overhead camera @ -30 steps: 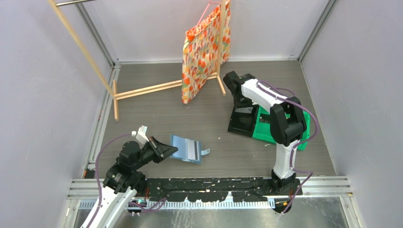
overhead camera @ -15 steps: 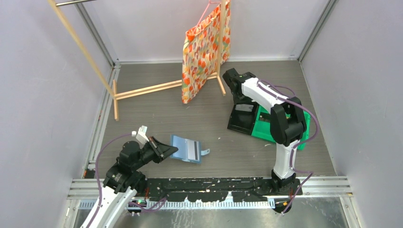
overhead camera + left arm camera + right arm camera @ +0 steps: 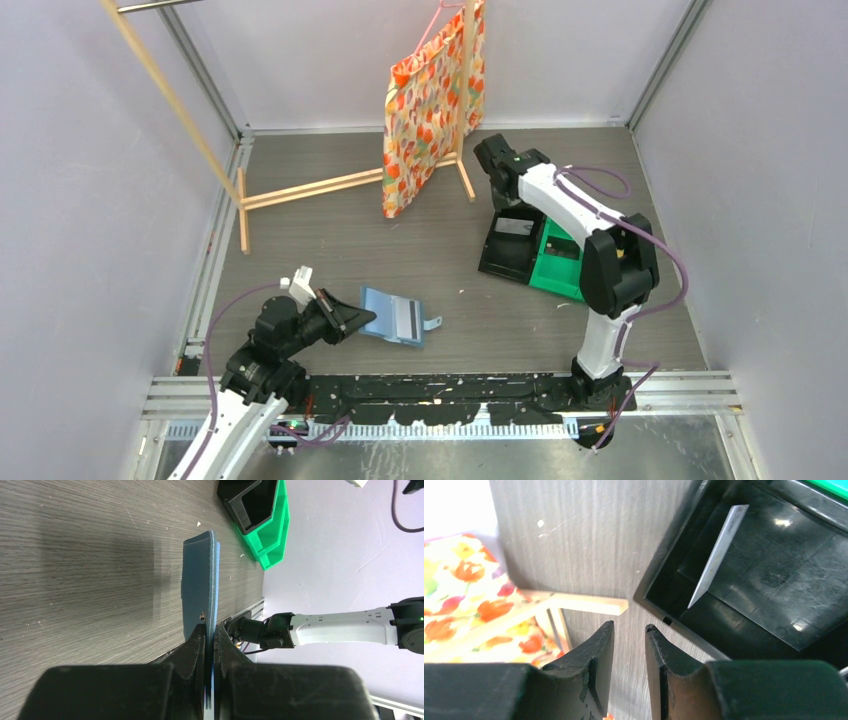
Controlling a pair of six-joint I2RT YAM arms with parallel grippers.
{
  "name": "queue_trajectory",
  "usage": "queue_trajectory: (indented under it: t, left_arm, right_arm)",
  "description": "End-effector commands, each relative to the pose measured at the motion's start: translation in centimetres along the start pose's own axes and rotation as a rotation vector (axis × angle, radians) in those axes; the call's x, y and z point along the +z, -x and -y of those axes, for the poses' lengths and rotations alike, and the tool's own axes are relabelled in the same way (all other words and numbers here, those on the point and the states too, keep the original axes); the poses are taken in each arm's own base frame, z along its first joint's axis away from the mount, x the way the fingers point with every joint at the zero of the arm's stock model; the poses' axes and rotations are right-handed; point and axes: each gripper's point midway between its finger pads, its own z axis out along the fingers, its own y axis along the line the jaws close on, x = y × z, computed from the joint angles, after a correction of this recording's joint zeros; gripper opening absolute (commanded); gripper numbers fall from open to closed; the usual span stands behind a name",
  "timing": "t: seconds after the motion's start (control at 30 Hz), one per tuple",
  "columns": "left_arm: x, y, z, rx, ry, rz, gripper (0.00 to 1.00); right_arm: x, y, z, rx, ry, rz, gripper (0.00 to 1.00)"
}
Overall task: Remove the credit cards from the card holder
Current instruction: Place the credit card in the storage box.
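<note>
One whitish-grey credit card [image 3: 716, 555] leaned inside the black bin [image 3: 784, 580], and over the last second the right gripper [image 3: 630, 630] had lifted away toward the upper middle of the overhead frame, its jaws narrowing to a slim, empty gap. That read as a finished drop-off. Whether more cards remained was hard to tell, since the card holder [image 3: 395, 317] lay at lower left, unmoved, its edge clamped in the left gripper [image 3: 210, 636].

The black-and-white left arm [image 3: 262, 350] lies low, reaching right, and the black two-finger left gripper [image 3: 362, 320] is clamped tight on the edge of the teal-blue card holder [image 3: 395, 318]. The right arm [image 3: 585, 215] stretches far forward; the right gripper [image 3: 630, 630] points down, jaws narrowly parted.
</note>
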Motion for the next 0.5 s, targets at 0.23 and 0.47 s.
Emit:
queue_trajectory:
  t: [0.23, 0.47]
  left_arm:
    - [0.4, 0.2, 1.2, 0.060, -0.055, -0.010, 0.01]
    - [1.4, -0.8, -0.6, 0.063, -0.050, -0.062, 0.00]
  right_arm:
    - [-9.4, -4.8, -3.0, -0.643, 0.703, -0.328, 0.44]
    - [-15.4, -8.5, 8.6, -1.088, 0.872, -0.576, 0.47]
